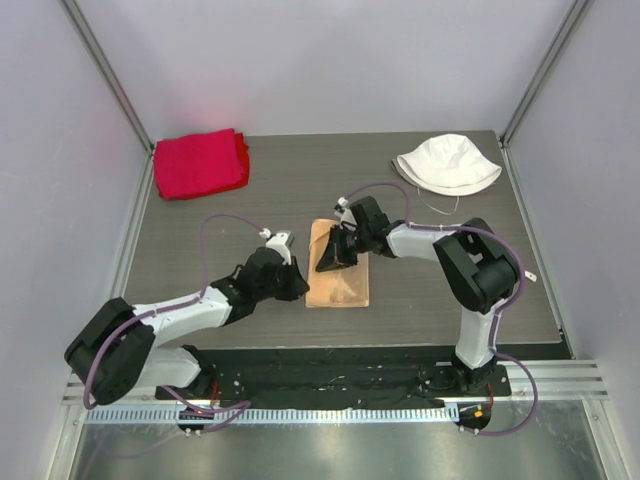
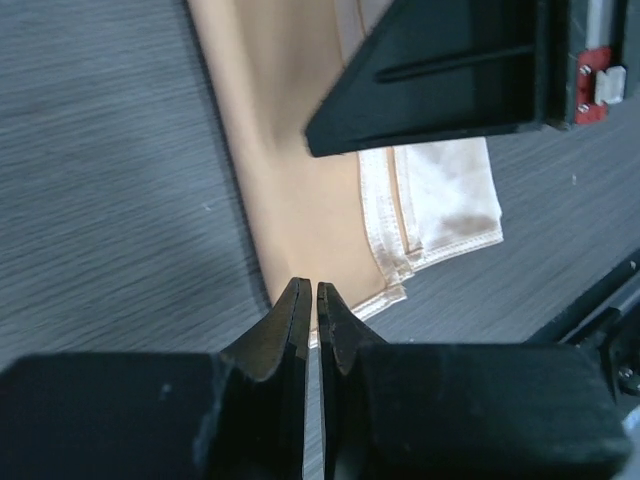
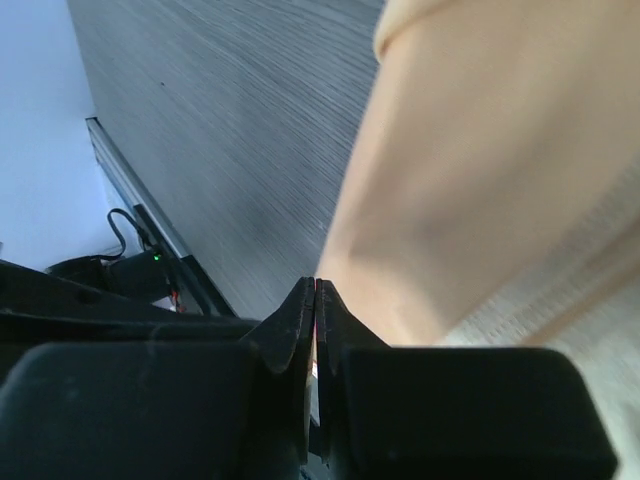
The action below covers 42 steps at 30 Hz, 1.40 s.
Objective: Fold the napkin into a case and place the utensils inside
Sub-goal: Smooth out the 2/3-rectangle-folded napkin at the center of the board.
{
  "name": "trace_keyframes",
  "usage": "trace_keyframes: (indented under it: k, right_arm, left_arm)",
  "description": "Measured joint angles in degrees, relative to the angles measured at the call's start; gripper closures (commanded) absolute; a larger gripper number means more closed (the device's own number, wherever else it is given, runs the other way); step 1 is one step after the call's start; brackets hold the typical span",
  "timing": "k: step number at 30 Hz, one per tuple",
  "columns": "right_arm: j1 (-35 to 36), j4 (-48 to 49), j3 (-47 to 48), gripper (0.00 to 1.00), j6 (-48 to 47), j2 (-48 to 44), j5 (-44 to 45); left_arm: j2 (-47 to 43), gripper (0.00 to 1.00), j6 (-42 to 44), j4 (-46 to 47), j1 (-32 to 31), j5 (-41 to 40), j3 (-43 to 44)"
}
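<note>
- Lying folded into a narrow rectangle near the middle of the table (image 1: 200,240), the napkin (image 1: 345,290) is sitting between the two arms. It is well apart from the red cloth (image 1: 200,163) and the white hat (image 1: 447,165) at the far edge.
- Meeting its left edge close to the near-left corner, the left gripper (image 2: 310,298) is showing its jaws drawn almost together with only a sliver between them. It is looking as though the hem is being nipped there.
- Working over the far part of the napkin, the right gripper (image 3: 315,290) is showing its jaws pressed tight. A rounded swell of peach cloth is rising right beside the tips, so it is appearing to pinch a layer.
- Judging by the sheen and the soft bulge, the satin is behaving as thin, light, limp and slippery. Layers are likely sliding over one another, and creases are probably not holding by themselves.
- Taking hold is looking safest at the stitched hem or a corner, where the doubled cloth is giving the jaws something to bite. Pinching only the top layer is likely what opening a pocket is calling for.
- Looking for the utensils, nothing I can identify as them is showing in any view.
</note>
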Motion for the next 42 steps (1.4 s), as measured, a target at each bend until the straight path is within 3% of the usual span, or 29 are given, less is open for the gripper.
trace_keyframes:
  k: [14,23,35,42]
  right_arm:
    - [1.5,14.6,1.5,0.98,5.8,9.1,-8.0]
    - [-0.7,17.5,4.2,0.98,5.4,15.1,-11.3]
    - [-3.8,16.2,12.3,0.97,2.4,20.6,-14.6]
    - [-3.2,6.9,13.7,0.86,-1.0,17.4,-11.8]
  left_arm:
    - [8.4,0.92,-4.2,13.3,0.0,5.6,-5.4]
    - [12.2,0.93,-8.8,23.2,0.2,7.5,-8.2]
    - [11.1,0.91,-11.0,20.7,-0.7,6.6,-8.0]
    - [4.6,0.87,-9.1,6.6,-1.4,6.2,-2.3]
